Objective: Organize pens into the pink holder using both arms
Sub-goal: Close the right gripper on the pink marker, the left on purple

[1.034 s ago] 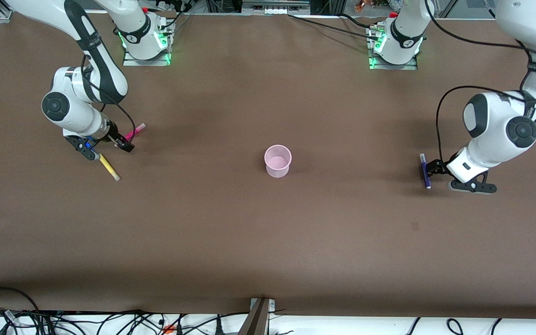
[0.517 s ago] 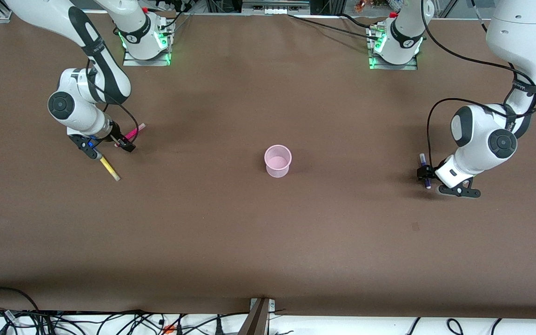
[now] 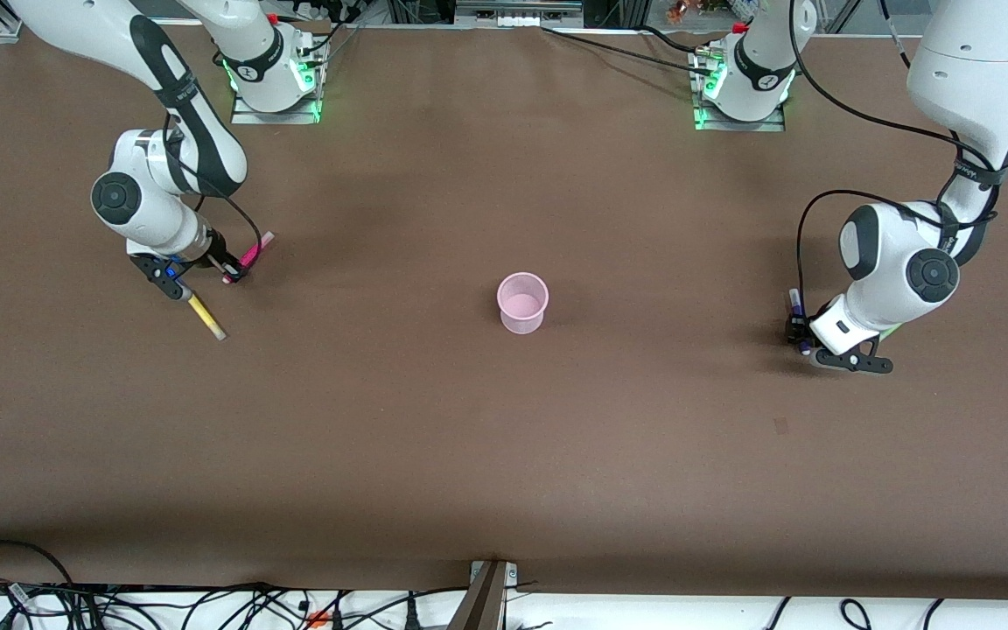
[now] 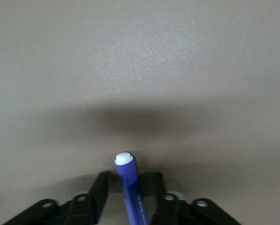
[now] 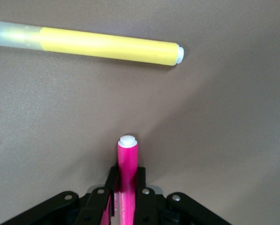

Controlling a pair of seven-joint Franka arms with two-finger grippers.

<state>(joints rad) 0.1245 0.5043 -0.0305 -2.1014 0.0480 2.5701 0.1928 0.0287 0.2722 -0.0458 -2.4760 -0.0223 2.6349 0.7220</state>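
The pink holder [image 3: 522, 302] stands upright and empty at mid table. My right gripper [image 3: 231, 273] is down at the table near the right arm's end, shut on the magenta-pink pen [image 3: 252, 251], which also shows in the right wrist view [image 5: 127, 159] between the fingers [image 5: 112, 180]. The yellow pen [image 3: 205, 316] lies beside it, nearer the front camera, and crosses the right wrist view [image 5: 107, 46]. My left gripper [image 3: 798, 334] is low at the left arm's end, open, its fingers [image 4: 100, 185] astride the purple pen [image 4: 126, 176], which lies on the table [image 3: 794, 302]. A light green sliver [image 3: 891, 331] shows under the left wrist.
The brown table [image 3: 504, 437] is bare around the holder. The arm bases [image 3: 275, 83] stand along the edge farthest from the front camera. Cables [image 3: 206, 604] hang past the nearest edge.
My left arm has swung in toward the purple pen and its gripper now straddles it. My right gripper has shifted slightly and sits closed on the magenta-pink pen.
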